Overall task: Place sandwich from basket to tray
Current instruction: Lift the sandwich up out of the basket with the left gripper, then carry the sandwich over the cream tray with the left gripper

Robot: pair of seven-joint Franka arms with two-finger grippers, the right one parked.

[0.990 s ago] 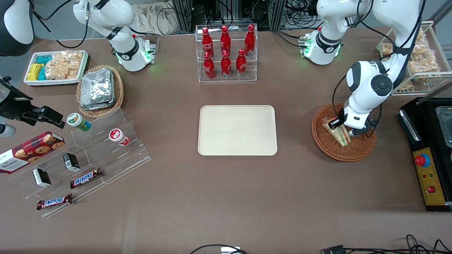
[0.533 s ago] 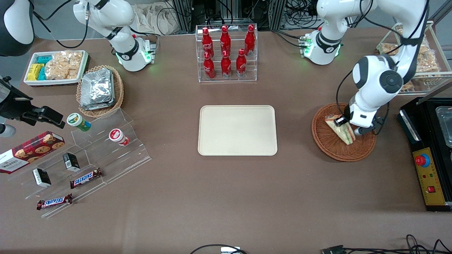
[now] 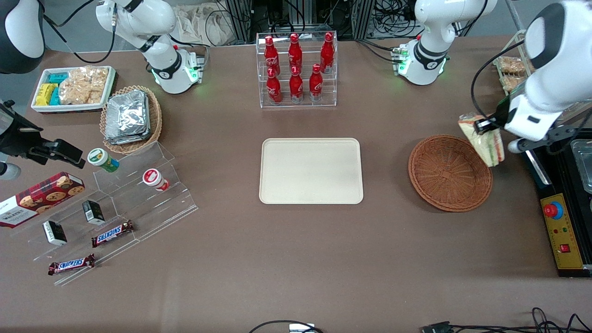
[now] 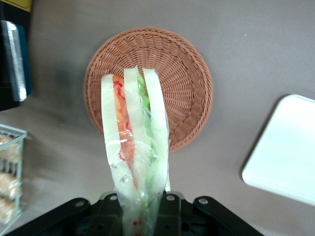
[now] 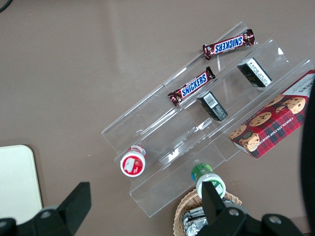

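Claw [image 3: 486, 125] fingertips mostly hidden by the sandwich [image 3: 483, 138] wrap in front view; in wrist view the wedge's narrow end disappears into the black claw [image 4: 143, 216] body, clamped there; filling shows as orange-red & green layers betw. pale bread, wrap glare blurs detail. Left arm partly cut off at frame edge; its wrist is raised, holding the sandwich [image 4: 135, 147] in the air, above the desk [image 3: 296, 259] just beside the brown wicker basket [image 3: 449, 172] rim, toward the working arm's end. Basket [image 4: 147, 88] w/ nothing in it; cream tray [image 3: 311, 170] bare, well apart from the sandwich, mid-desk. Desk covered in brown cloth; rack of red cola bottles [image 3: 296, 69] farther from the front camera than the tray; black unit w/ red button [image 3: 553, 210] near the basket.
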